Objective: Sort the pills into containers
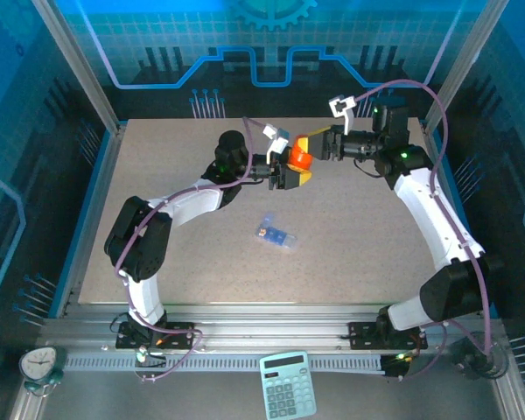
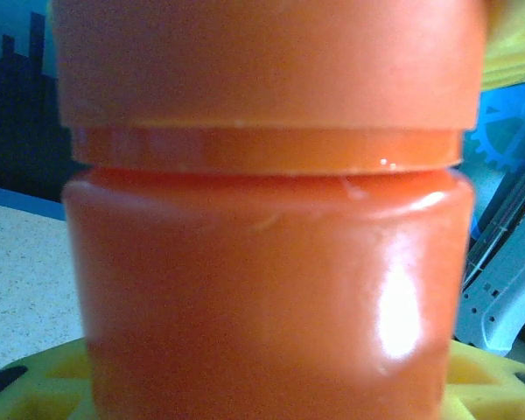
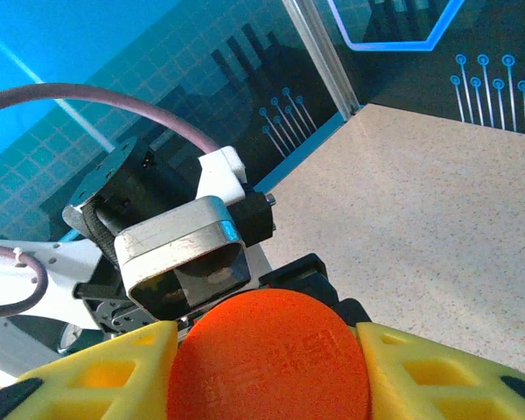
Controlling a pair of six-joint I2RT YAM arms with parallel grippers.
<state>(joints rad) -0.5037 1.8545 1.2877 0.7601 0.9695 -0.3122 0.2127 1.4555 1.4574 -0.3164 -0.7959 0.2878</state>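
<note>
the right gripper (image 1: 318, 145) has its yellow fingers (image 3: 437, 376) pressed on either side of the round orange cap (image 3: 267, 354), narrowed down onto it with no gap showing. the left gripper (image 1: 289, 169) is closed about halfway around the body of the orange bottle (image 2: 262, 289). it holds the bottle in the air, standing roughly upright, over the middle of the table's far edge. the two grippers face each other across the bottle, so the step in hand looks like getting the cap off.

the grip on the cap sits near its rim. if the fingers are not fully seated, a twist could slide over the plastic and turn nothing. the bottle's body is smooth and glossy, so it could spin in the left gripper's hold instead of the cap coming loose. if the cap comes away and the bottle tips, the pills, which i cannot see inside, could spill and roll across the table (image 1: 157, 166). a pull that is off the bottle's line could wrench it out of the left gripper.

the pill box (image 1: 276, 234) lies flat near the table's middle, well apart from the bottle and nearer the front edge. whether its lids are open is too small to tell.
</note>
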